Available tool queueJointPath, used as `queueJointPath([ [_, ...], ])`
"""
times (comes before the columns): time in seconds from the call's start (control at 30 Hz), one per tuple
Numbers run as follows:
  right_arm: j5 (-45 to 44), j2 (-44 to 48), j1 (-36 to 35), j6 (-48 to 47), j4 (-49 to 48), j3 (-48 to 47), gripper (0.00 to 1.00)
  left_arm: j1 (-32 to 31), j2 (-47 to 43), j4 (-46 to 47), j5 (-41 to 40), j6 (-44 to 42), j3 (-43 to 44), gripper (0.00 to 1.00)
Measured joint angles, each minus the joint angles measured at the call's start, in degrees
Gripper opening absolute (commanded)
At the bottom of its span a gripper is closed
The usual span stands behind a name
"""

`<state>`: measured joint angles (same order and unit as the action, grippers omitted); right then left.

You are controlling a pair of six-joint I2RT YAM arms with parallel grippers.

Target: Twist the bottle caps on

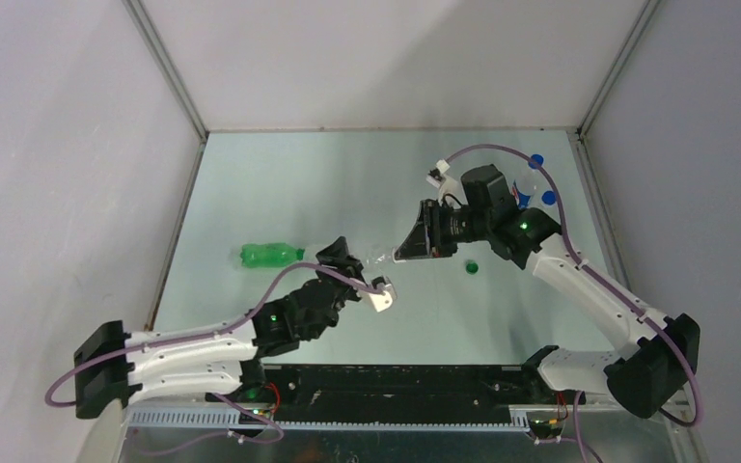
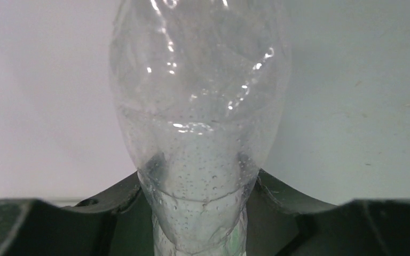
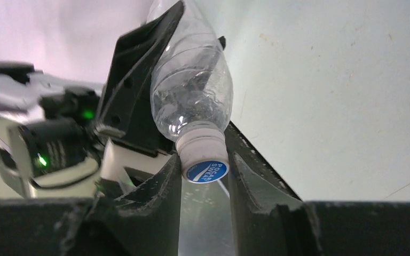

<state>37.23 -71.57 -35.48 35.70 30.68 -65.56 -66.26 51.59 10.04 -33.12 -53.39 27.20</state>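
A clear colourless bottle (image 1: 378, 258) hangs above the table between the two arms. My left gripper (image 1: 345, 260) is shut on its body, and the bottle (image 2: 200, 106) fills the left wrist view between the dark fingers (image 2: 112, 194). The white cap (image 3: 202, 152), with a blue printed top, sits on the bottle's neck. My right gripper (image 3: 205, 162) is shut on that cap, one finger pressing each side. The translucent green bottle (image 1: 270, 254) lies on its side on the table to the left. The dark green cap (image 1: 471, 267) lies loose on the table under the right arm.
Blue-capped bottles (image 1: 537, 162) stand at the back right corner behind the right arm, one with a red-blue label (image 1: 523, 196). Grey walls close in the table (image 1: 299, 183) on the left, back and right.
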Motion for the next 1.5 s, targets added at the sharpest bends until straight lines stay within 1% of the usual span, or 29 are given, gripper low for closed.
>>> queueJointPath([
  [0.1, -1.46, 0.09, 0.66, 6.01, -1.16, 1.33, 0.00, -2.36, 3.87, 9.05, -7.32, -4.31, -2.01, 0.00],
  [0.2, -2.60, 0.50, 1.18, 11.80, -3.30, 3.52, 0.00, -3.78, 7.69, 17.57, -12.24, -8.04, -4.04, 0.00],
  [0.3, -3.08, 0.98, 1.55, 15.52, -5.31, 4.81, 0.00, -4.39, 9.97, 23.26, -15.06, -10.32, -5.01, 0.00],
  [0.37, -3.15, 1.25, 1.73, 16.44, -6.51, 4.92, 0.00, -4.50, 10.23, 24.68, -16.06, -10.91, -5.03, 0.00],
  [0.4, -3.17, 1.42, 1.77, 16.50, -7.17, 4.92, 0.04, -4.50, 10.12, 24.81, -16.22, -10.69, -4.94, 0.00],
  [0.43, -3.17, 1.70, 1.77, 16.28, -7.61, 4.94, 0.10, -4.48, 9.86, 24.30, -16.22, -9.97, -4.72, 0.00],
  [0.47, -3.17, 1.99, 1.77, 15.80, -7.96, 4.98, 0.24, -4.46, 9.44, 23.28, -16.06, -9.07, -4.39, 0.00],
  [0.5, -3.15, 2.45, 1.75, 14.75, -8.72, 5.20, 0.30, -4.28, 8.74, 21.64, -15.45, -7.80, -3.87, 0.00],
  [0.53, -3.13, 3.08, 1.75, 13.51, -9.40, 5.42, 0.41, -3.87, 7.82, 19.47, -14.23, -6.47, -3.30, 0.00],
  [0.57, -3.06, 3.76, 1.73, 11.76, -10.03, 5.66, 0.46, -3.23, 6.49, 16.81, -12.33, -4.94, -2.54, 0.00],
  [0.6, -2.97, 4.59, 1.70, 9.20, -10.82, 5.77, 0.53, -2.12, 5.05, 13.60, -9.79, -3.39, -1.60, 0.00],
  [0.7, -2.38, 8.00, 1.42, 0.37, -13.92, 5.84, 0.61, 2.51, 0.68, 3.76, 0.28, 1.42, 1.11, 0.00],
  [0.8, -0.85, 12.28, 1.49, -9.44, -16.13, 5.84, 0.65, 7.32, -2.45, -5.55, 10.49, 4.90, 3.72, 0.00],
  [0.9, 2.08, 16.26, 0.79, -21.35, -16.22, 5.84, 0.66, 12.44, -3.30, -14.82, 22.21, 8.00, 7.30, 0.00],
  [1.0, 4.42, 18.75, -1.09, -34.34, -14.14, 5.81, 0.65, 15.78, -2.86, -21.92, 31.78, 10.01, 10.86, 0.00],
  [1.1, 5.97, 20.00, -3.82, -47.98, -10.05, 5.79, 0.63, 17.81, -1.49, -27.10, 40.28, 11.50, 14.75, 0.00],
  [1.2, 6.36, 20.04, -5.99, -58.77, -6.08, 5.79, 0.60, 18.60, 0.04, -30.29, 46.80, 12.48, 17.38, 0.00],
  [1.3, 6.29, 20.04, -6.73, -65.16, -3.87, 5.79, 0.56, 18.82, 0.96, -32.11, 50.80, 12.96, 18.38, 0.00],
  [1.5, 5.99, 19.82, -7.32, -71.67, -1.97, 5.79, 0.52, 18.84, 2.01, -34.40, 55.01, 13.46, 18.75, 0.00],
])
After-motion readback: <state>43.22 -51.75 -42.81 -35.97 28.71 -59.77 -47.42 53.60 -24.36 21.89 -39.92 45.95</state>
